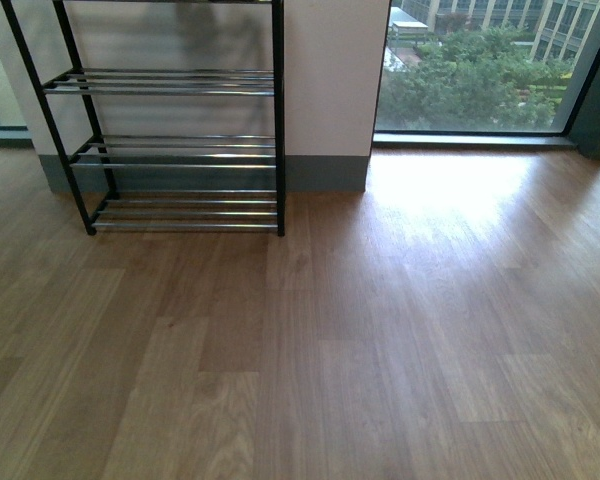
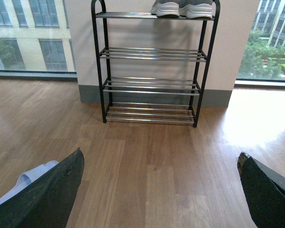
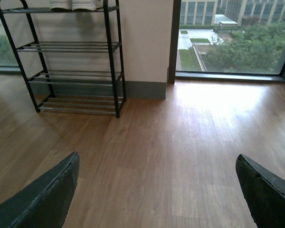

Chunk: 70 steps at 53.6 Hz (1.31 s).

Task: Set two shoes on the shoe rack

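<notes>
Left tool (image 2: 159,155) just beside slide (image 2: 28,179).

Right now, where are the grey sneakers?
The grey sneakers sit on the top tier of the black shoe rack against the wall; only the wrist views show them.

We see the shoe rack (image 2: 152,53) standing upright on the floor with its back to the wall. It is a black metal frame with arched side rails and four tiers of thin chrome rods. The grey sneakers (image 2: 183,8) sit side by side on the top tier, white soles down on the rods, nearer one end post than the other; we see only their lower parts. One pale blue slide (image 2: 31,176) lies on the floor, well apart from the rack. It is mostly hidden, so we cannot tell its pose.
</notes>
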Motion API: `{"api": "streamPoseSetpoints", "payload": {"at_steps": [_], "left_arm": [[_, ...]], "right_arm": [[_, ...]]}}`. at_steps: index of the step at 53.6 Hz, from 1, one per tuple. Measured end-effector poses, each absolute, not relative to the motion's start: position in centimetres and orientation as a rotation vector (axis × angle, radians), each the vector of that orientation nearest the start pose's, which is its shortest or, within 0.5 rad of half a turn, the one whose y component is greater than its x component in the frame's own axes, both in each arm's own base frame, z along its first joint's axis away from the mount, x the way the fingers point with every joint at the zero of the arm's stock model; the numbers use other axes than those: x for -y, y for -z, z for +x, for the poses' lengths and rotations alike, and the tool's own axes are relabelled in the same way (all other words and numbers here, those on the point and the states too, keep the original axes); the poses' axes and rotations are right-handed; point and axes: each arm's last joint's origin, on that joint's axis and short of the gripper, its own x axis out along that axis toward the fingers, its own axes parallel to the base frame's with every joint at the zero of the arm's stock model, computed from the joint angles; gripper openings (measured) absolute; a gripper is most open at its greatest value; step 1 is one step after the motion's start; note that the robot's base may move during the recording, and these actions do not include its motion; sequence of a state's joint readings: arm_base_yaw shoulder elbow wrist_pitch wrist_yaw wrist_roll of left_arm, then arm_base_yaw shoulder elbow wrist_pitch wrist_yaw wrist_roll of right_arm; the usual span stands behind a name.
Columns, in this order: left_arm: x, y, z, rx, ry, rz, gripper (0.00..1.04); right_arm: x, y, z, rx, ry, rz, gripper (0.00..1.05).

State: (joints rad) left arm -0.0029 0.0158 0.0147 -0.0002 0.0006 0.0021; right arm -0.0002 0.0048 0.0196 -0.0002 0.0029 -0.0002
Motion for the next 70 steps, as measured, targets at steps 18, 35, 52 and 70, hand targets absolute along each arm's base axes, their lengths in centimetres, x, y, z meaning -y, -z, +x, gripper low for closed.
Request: {"api": "streamPoseSetpoints", "payload": {"at_steps": [18,35,52,70], "left_arm": [[0.02,-16.73,9.78,-0.001,0.003,0.002,0.95],[0.02,-16.73,9.78,-0.001,0.003,0.002,0.95],[0.02,-16.73,9.78,-0.001,0.003,0.002,0.95],[0.03,-16.72,9.78,-0.002,0.003,0.002,0.95]], "right_arm": [[0.01,-16.98,9.67,0.015,0.003,0.0,0.95],[0.0,-16.99,9.67,0.015,0.0,0.0,0.95],[0.0,-16.98,9.67,0.015,0.0,0.0,0.95],[0.01,-16.98,9.67,0.015,0.002,0.0,0.95]]}}
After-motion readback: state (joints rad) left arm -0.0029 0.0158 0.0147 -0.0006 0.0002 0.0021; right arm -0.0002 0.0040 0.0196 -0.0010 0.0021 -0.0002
